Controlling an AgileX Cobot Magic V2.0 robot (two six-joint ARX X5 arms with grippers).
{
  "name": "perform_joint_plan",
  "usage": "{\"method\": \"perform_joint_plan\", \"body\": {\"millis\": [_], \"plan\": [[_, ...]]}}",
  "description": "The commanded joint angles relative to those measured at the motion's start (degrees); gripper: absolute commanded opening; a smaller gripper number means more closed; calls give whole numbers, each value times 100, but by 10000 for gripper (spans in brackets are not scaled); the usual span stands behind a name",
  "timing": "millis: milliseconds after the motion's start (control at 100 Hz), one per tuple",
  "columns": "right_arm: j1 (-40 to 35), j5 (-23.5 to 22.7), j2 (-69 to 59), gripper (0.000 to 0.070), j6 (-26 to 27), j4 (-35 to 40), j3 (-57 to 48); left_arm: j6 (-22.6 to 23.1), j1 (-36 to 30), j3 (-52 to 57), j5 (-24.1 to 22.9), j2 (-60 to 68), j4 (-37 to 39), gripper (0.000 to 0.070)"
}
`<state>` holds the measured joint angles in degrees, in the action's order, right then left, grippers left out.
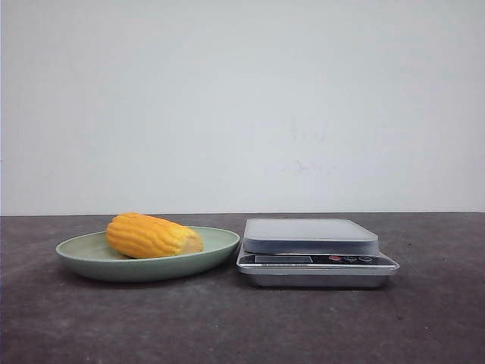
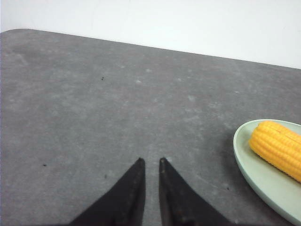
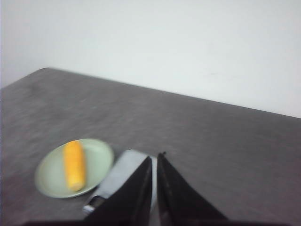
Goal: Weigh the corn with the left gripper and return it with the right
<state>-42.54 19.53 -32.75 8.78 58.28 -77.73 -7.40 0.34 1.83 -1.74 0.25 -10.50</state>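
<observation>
The corn (image 1: 151, 236) lay on its side in the green plate (image 1: 83, 250), left of the table's (image 1: 242, 326) middle, with the scale (image 1: 314, 254) just beside the plate's right rim. My left gripper (image 2: 150, 162) hovered over bare tabletop, fingers narrowed to a slit and holding nothing. My right gripper (image 3: 154, 156) hung above the scale, equally narrow and empty.

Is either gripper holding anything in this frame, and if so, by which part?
Nothing is held. The left gripper and right gripper both show fingers nearly together with nothing between them. The corn lies untouched on the green plate beside the scale.
</observation>
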Motion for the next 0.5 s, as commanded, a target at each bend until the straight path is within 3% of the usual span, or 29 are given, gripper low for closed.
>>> {"method": "perform_joint_plan", "body": {"millis": [0, 260, 490], "plan": [[330, -2, 9, 10, -66, -138, 26, 72, 2, -103, 4, -7, -22, 12], [2378, -334, 820, 10, -140, -1121, 1622, 72, 2, -103, 4, -7, -24, 12], [3521, -518, 2149, 10, -341, -3115, 4210, 72, 2, -103, 4, -7, -22, 12]]}}
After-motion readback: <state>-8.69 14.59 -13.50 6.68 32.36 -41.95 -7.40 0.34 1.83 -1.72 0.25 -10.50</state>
